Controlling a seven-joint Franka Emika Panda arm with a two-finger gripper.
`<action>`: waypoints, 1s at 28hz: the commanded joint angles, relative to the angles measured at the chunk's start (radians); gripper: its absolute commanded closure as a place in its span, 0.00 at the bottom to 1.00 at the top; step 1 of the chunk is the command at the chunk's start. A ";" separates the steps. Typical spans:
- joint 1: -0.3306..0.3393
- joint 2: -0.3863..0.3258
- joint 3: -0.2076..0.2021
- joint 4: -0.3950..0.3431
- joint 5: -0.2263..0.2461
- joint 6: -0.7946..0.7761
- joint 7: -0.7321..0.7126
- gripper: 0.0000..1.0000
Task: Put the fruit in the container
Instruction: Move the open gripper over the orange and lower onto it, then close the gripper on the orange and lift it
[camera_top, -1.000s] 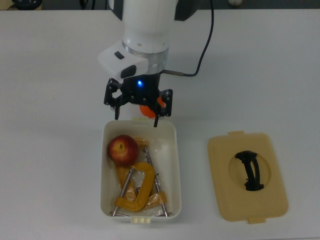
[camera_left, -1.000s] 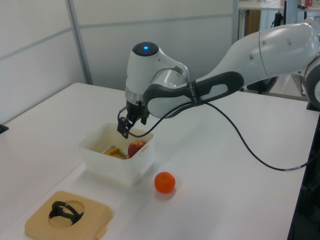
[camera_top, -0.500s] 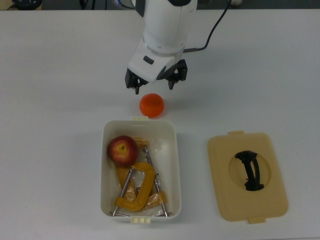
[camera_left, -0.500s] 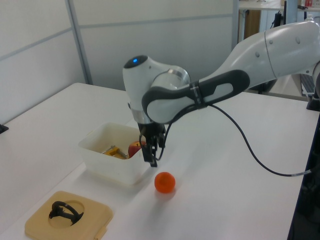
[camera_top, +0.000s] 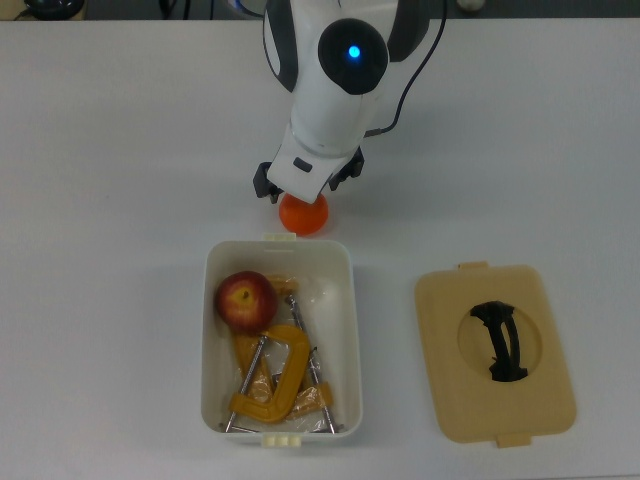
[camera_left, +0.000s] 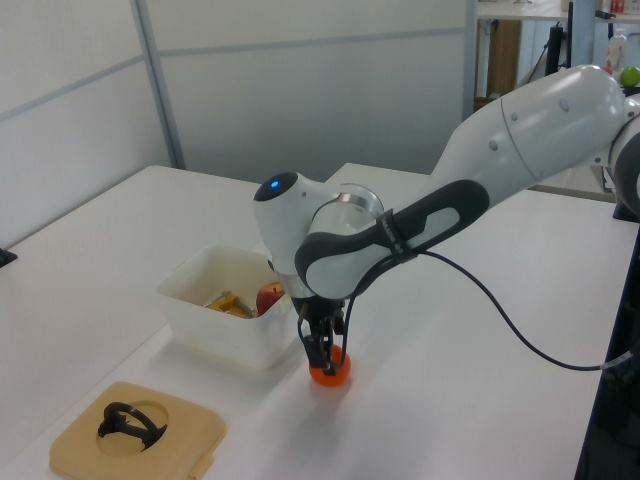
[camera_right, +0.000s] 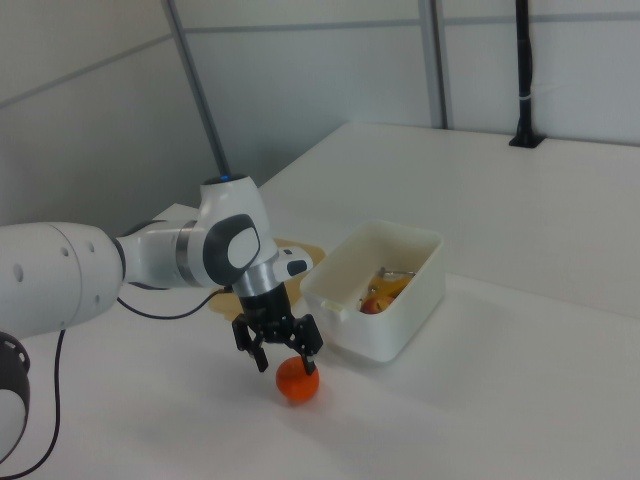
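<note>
A: While the arm is low over the table (camera_top: 120, 120), where does the orange fruit sit from the gripper (camera_right: 279, 352)?

B: Directly below it. In the right view the fingers (camera_right: 258, 358) are spread wide and straddle the top of the orange (camera_right: 298, 381), one on each side, tips about level with its upper half. Nothing held yet; whether the tips touch the skin I cannot tell.

A: Any long axis to line up with?

B: None, it is round. The closing line only has to pass through its middle, and judged from the right view it is close to that.

A: Going left to right in the top view, what lies around the gripper?

B: Apple (camera_top: 245, 300) below and a little left of it, already inside the white container (camera_top: 352, 330), resting beside yellow clamps (camera_top: 272, 385). The orange lies on the table just outside the container's near short end, almost against the rim. Further right and lower, well apart, a tan lid (camera_top: 440, 400) with a black handle (camera_top: 500, 342).

A: So the coming move?

B: My reading: drop a touch, close on the orange, lift, then a short carry over the rim. One fruit in, one to go.
</note>
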 joint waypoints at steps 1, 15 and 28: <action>0.000 0.020 -0.005 -0.017 -0.019 0.039 -0.013 0.00; -0.003 0.009 -0.005 -0.003 -0.018 0.056 0.024 0.72; 0.000 -0.071 -0.005 0.207 -0.012 -0.231 0.030 0.72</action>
